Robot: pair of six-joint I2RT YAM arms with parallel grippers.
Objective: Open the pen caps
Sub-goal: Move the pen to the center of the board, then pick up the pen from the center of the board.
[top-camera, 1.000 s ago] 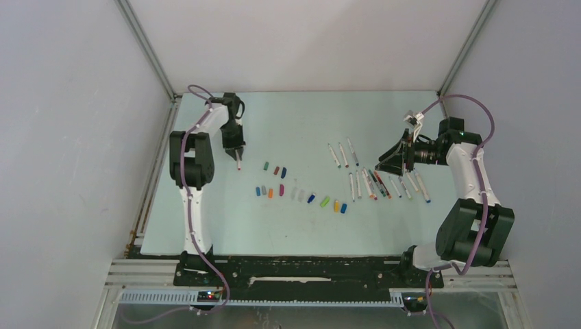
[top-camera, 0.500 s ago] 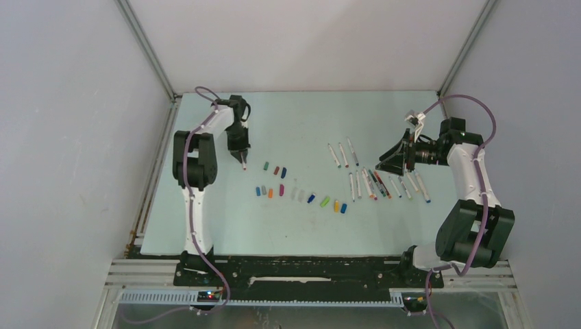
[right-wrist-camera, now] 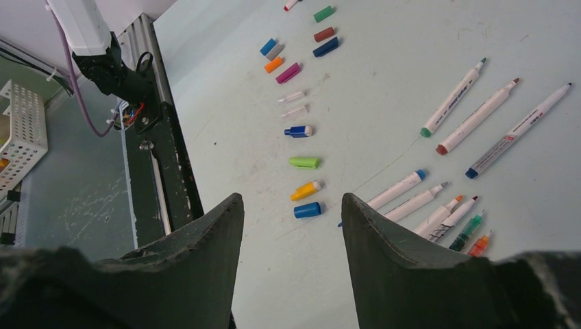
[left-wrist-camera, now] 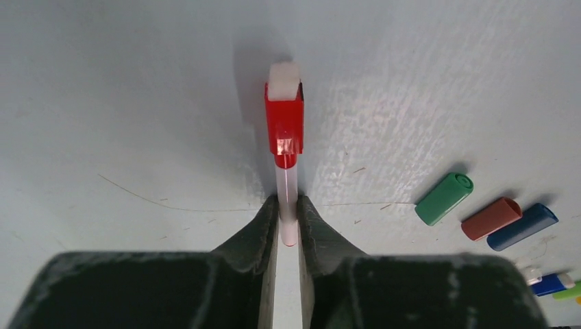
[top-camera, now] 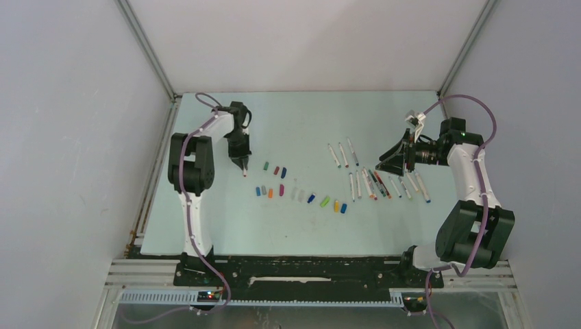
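My left gripper (top-camera: pixel 242 163) (left-wrist-camera: pixel 288 205) is shut on the thin white barrel of a pen whose red cap (left-wrist-camera: pixel 283 127) sits at its far end, close above the table. Several loose pen caps (top-camera: pixel 281 189) lie mid-table: green (left-wrist-camera: pixel 444 198), brown-red (left-wrist-camera: pixel 490 218) and dark blue (left-wrist-camera: pixel 522 226) ones lie just right of the held pen. In the right wrist view I see more caps: purple (right-wrist-camera: pixel 288 72), green (right-wrist-camera: pixel 304 162), yellow (right-wrist-camera: pixel 306 190) and blue (right-wrist-camera: pixel 307 210). My right gripper (top-camera: pixel 385 162) (right-wrist-camera: pixel 291 197) is open and empty, hovering over the uncapped pens (top-camera: pixel 373 184).
Three uncapped pens (right-wrist-camera: pixel 476 116) lie apart at the back right (top-camera: pixel 342 154). A larger group of pens (right-wrist-camera: pixel 438 205) lies below them. The table's front rail (right-wrist-camera: pixel 154 137) and side walls border the work area.
My left gripper has moved slightly right and toward the near side with the red-capped pen in it. The right arm has not moved.
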